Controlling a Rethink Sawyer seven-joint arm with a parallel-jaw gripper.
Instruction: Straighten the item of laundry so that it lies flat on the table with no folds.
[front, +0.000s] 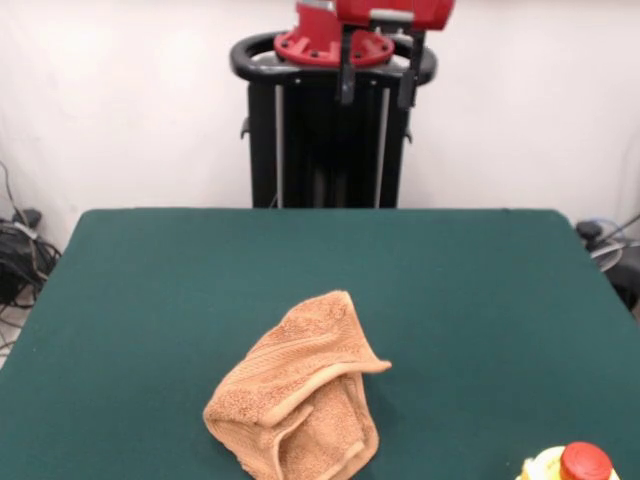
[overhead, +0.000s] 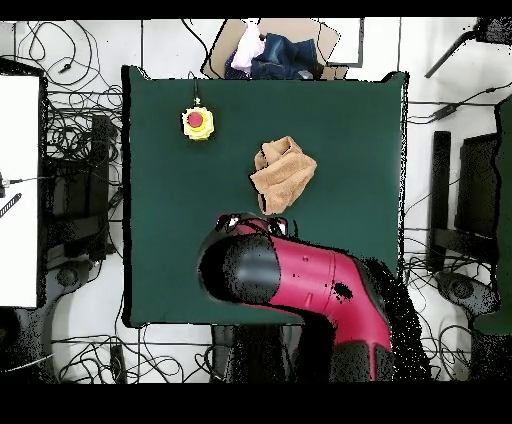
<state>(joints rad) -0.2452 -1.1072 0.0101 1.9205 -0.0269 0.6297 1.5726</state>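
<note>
While towel (front: 296, 405) lies crumpled on table (front: 150, 290) | claw (front: 376, 70) raised, state unclear

Nubby terry towel (front: 297, 405) on the matt felt-like table (front: 150, 290).

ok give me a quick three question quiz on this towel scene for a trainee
1. True or false: the orange-tan towel lies flat with no folds.
2. What sits on the green table besides the towel? A) a red button on a yellow base B) a blue cup C) a folded shirt
3. In the overhead view, is the red arm touching the towel, or apart from it?

Key:
1. False, it is crumpled with edges folded over.
2. A, the button.
3. Apart: its head is raised well above the table.
</note>
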